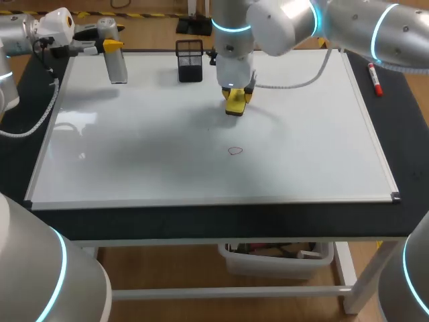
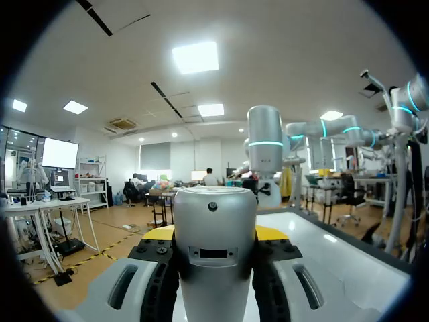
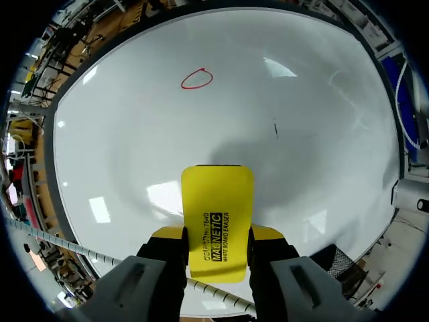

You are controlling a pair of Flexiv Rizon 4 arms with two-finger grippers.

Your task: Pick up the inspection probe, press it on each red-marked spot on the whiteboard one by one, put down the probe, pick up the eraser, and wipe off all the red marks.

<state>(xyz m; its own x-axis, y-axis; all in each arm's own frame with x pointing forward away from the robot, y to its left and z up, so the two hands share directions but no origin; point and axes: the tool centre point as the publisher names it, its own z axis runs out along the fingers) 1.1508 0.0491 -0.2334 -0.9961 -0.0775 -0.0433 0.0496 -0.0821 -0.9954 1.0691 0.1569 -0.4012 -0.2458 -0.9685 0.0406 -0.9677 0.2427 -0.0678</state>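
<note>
The black mesh holder (image 1: 190,62) is standing at the far edge of the whiteboard (image 1: 134,154), between the two grippers. From the head view its inside is showing only dark, so I cannot tell what it is holding.

The left gripper (image 1: 110,45) is reaching in over the board's far left corner, its fingers pressing on both sides of the upright silver inspection probe (image 1: 116,66). The right gripper (image 1: 236,96) is hanging over the middle of the board's far half, just beside the holder. It is clamping the yellow eraser (image 1: 235,104), with the one red mark (image 1: 234,151) lying nearer the front edge, apart from it.

The head view alone is showing a red marker (image 1: 375,79) lying on the black table (image 1: 409,154), right of the board.

The right wrist view is showing the right gripper (image 3: 218,235) with both yellow tips against the eraser (image 3: 218,198), the red mark (image 3: 197,78) well ahead of it, and a small dark tick (image 3: 275,127) on the board (image 3: 120,154) between them.

The left wrist view is showing the left gripper (image 2: 214,235) closed around the probe (image 2: 214,221), with the right arm (image 2: 265,151) standing beyond.
</note>
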